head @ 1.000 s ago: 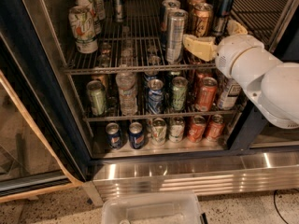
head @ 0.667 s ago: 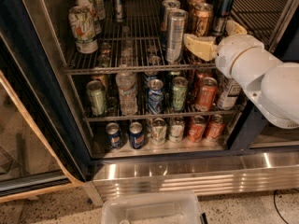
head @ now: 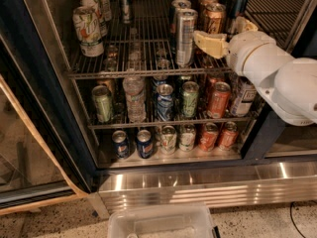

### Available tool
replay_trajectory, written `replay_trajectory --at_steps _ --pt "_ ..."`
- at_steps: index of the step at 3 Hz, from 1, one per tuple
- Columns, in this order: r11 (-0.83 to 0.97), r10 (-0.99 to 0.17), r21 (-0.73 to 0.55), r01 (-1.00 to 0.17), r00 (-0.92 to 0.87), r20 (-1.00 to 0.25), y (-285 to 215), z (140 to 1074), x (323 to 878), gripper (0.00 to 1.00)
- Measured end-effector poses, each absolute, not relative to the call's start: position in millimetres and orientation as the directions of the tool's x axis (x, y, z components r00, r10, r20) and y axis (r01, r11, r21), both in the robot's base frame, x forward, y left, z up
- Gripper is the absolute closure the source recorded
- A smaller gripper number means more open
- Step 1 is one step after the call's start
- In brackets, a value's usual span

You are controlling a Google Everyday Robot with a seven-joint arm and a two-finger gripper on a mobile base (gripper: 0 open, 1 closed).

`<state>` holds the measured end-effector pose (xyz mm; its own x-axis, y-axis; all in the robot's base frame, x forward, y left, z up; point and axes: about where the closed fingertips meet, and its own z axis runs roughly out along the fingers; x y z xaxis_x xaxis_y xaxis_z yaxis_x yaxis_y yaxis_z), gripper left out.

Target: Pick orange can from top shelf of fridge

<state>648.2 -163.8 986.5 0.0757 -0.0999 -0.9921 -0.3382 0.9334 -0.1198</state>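
The orange can (head: pixel 214 15) stands upright near the right of the fridge's top shelf (head: pixel 124 74), behind a tall plain silver can (head: pixel 185 36). My gripper (head: pixel 227 33) reaches in from the right on a white arm (head: pixel 277 76). Its cream fingers (head: pixel 210 43) are spread apart. One finger lies in front of the orange can's lower part and the other shows to the can's right. The can's base is hidden by the front finger, and I cannot tell whether the fingers touch the can.
Green-labelled cans (head: pixel 88 29) stand at the shelf's left and dark cans (head: pixel 237 4) behind the orange one. Lower racks hold several soda cans (head: pixel 218 99) and a water bottle (head: pixel 134 98). The glass door (head: pixel 25 148) hangs open at left. A clear plastic bin (head: pixel 161 222) sits on the floor below the steel base panel (head: pixel 208 182).
My gripper and arm have shifted slightly deeper into the top shelf toward the orange can. The cans have not moved.
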Motion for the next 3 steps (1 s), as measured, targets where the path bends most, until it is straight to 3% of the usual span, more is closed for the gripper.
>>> replay_trajectory --at_steps 3 --pt "0.941 -0.113 -0.141 -0.309 0.107 -0.988 -170.9 998.6 674.4 0.27"
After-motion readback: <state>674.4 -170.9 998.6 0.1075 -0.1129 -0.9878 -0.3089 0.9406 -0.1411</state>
